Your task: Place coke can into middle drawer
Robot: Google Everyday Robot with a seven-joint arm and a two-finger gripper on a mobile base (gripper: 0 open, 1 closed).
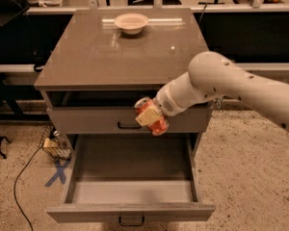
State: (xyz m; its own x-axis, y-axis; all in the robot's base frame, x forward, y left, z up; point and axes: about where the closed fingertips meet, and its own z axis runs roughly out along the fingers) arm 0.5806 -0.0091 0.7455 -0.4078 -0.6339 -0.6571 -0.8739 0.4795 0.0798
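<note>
While the fingers [145,118] of the gripper [150,117] squeeze the coke can [159,125] tight, it hangs in front of the closed upper drawer [86,120], over the far end of the middle drawer [130,211]. That drawer is pulled out toward the near side, and its grey floor shows. The can is red with a silver top and tips to the left. The white arm [231,81] reaches in from the right. A white bowl [131,22] sits far back on the cabinet top [115,61]
</note>
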